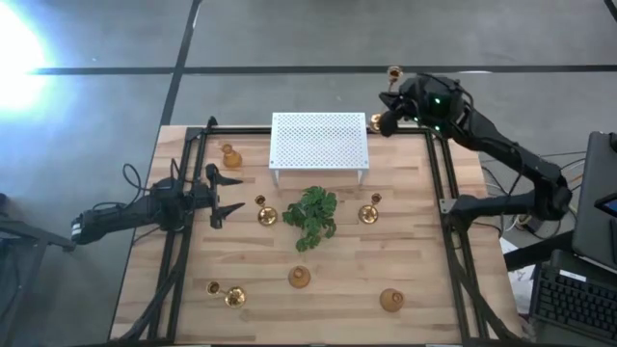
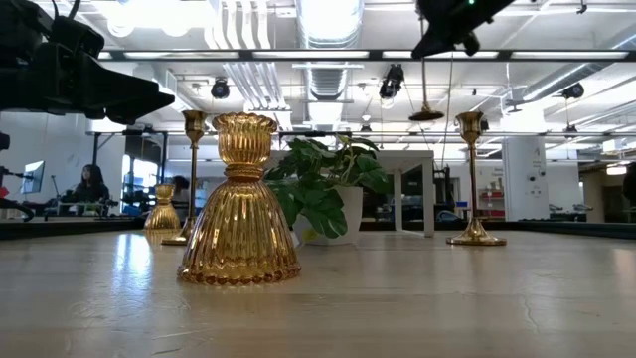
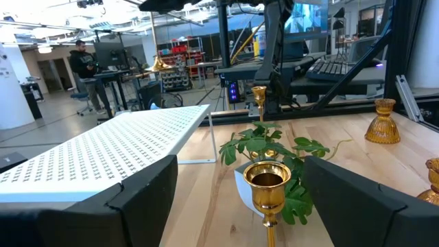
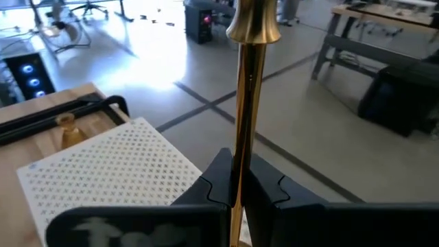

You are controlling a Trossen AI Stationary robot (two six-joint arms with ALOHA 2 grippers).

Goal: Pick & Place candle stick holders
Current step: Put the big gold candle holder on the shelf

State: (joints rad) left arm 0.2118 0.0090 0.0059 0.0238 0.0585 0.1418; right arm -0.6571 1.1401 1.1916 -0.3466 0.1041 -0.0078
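Tilting outward, gripped tall candlestick [image 4: 248, 103]

Both arms are dark, near-black, built of slim tubular links joined by bulkier rounded joint housings. The right arm [image 1: 501, 154] carries a small green indicator light on its wrist housing, and its links look matte with a faint sheen at the elbow. The left arm [image 1: 135, 212] ends in a pale grey section at its outer end, with thin black cable looping beside it. The left gripper [image 1: 227, 196] has flat, angular black fingers [image 3: 137, 199] with bevelled edges. The right gripper [image 4: 236, 189] has black fingers [image 4: 216, 182] whose inner faces are notched in shallow steps.
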